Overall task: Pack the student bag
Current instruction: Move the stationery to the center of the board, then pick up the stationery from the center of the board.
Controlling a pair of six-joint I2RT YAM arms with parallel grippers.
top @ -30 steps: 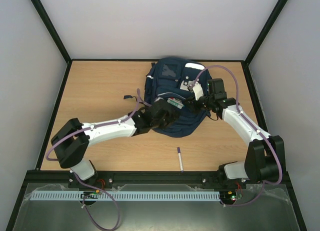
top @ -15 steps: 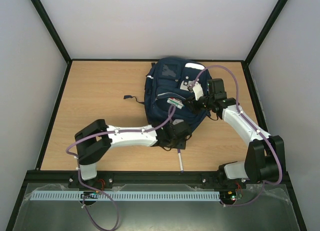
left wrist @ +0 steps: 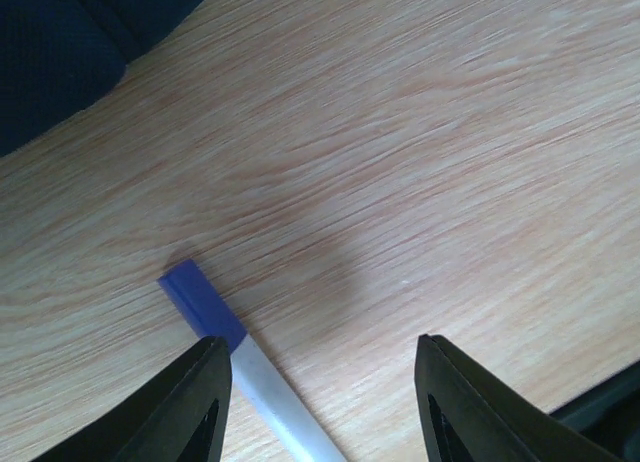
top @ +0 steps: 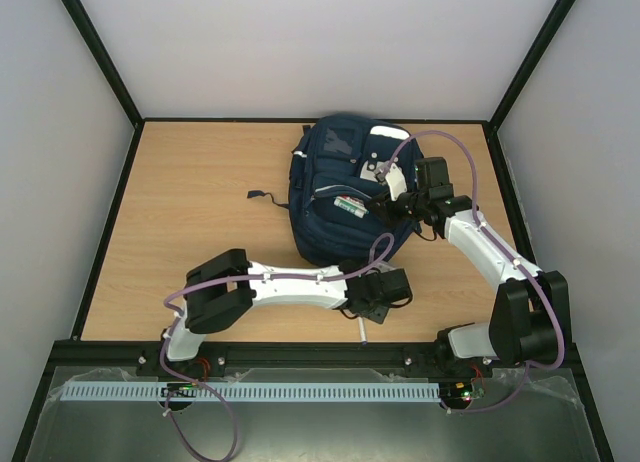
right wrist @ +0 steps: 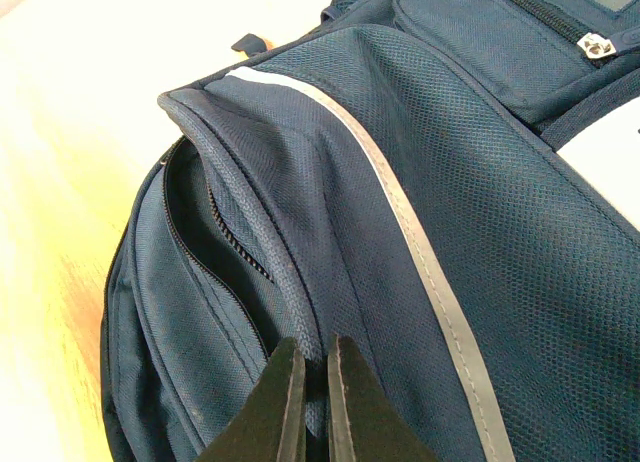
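The light wood-grain desk carried everything. The large navy blue fabric student bag with thin pale stripes lay flat on the far middle part of the desk, its top toward the back wall. One zip ran open along its side, showing a dark gap.

The white and black left arm lay low across the near half of the desk. The right arm reached in from the right over the student bag.

The left pincer hung just over the bare wood, near the bag's near edge, which showed as a dark corner in the wrist view. Its jaws stood moderately apart with nothing between them. The right pincer was over the bag's right side, with its jaws nipped narrow on a fold of the bag's fabric beside the open zip.

A slim white pen with a blue cap lay on the desk, cap pointing toward the bag, its barrel passing just beside one left finger; from above, only its white end showed.

A small green and white thing, perhaps a box, showed at the bag's opening, too small to make out.
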